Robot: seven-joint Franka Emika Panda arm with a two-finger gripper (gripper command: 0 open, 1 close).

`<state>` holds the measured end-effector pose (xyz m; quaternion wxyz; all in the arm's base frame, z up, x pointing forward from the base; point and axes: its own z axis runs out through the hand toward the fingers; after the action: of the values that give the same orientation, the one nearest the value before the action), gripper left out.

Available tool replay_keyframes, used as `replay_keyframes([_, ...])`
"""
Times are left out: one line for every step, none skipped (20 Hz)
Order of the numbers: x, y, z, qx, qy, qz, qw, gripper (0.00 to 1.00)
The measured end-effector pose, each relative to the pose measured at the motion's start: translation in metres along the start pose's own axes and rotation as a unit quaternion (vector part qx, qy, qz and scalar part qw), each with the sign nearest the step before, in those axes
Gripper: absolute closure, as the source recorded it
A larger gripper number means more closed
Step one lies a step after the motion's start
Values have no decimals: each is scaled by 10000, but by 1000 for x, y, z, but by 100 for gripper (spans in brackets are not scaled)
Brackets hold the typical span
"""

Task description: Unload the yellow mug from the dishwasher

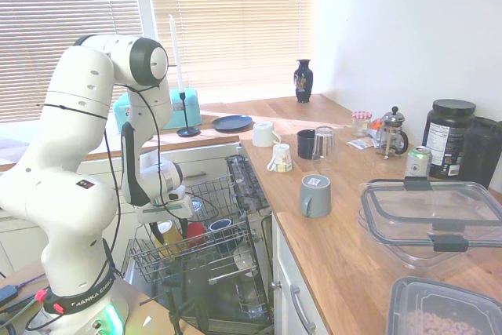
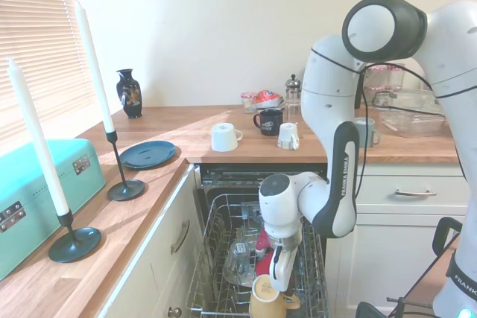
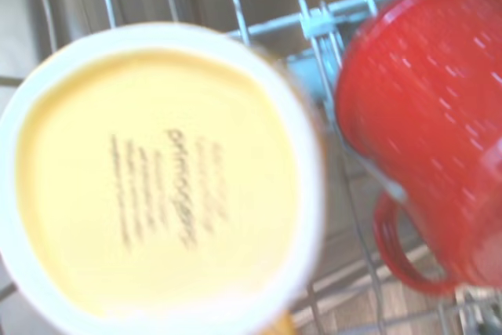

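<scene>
The yellow mug (image 1: 165, 232) stands upside down at the front of the dishwasher's wire rack (image 1: 222, 191). Its pale base (image 3: 157, 178) fills much of the wrist view. Right beside it is a red cup (image 3: 427, 123), also upturned. My gripper (image 2: 273, 279) hangs low over the rack, directly above the yellow mug (image 2: 262, 300), and its fingers look open, with one fingertip (image 2: 276, 267) down by the mug's base. In the first exterior view the gripper (image 1: 170, 223) sits just over the mug, its fingertips partly hidden by the rack's wires.
The rack (image 2: 215, 258) also holds the red cup (image 2: 262, 246), a blue cup (image 1: 220, 225) and a clear glass (image 2: 238, 258). On the wooden counter stand white mugs (image 1: 265, 133), a grey mug (image 1: 315, 195), a black mug (image 1: 306, 143) and plastic containers (image 1: 431, 221).
</scene>
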<state>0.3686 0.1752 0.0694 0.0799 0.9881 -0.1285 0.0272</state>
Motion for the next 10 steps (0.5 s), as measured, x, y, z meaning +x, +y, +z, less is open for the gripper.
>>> replay_keyframes([-1,-1,5,6,-17,-13,10000,0])
replay_keyframes([-1,-3,10,34,-39,-31,10000,0])
replay_keyframes([0,-4,14,55,-54,-51,10000,0])
replay_keyframes([1,-6,18,81,-69,-66,9999,0])
replay_keyframes([1,-8,20,106,-77,-87,9999,0])
replay_keyframes([0,-11,23,120,-81,-118,9998,0])
replay_keyframes([-2,-14,25,137,-87,-137,9998,0])
replay_keyframes([-3,-18,28,177,-95,-151,9997,0])
replay_keyframes([-5,-22,30,212,-91,-176,9996,0])
replay_keyframes([-6,-26,33,245,-86,-193,9995,0])
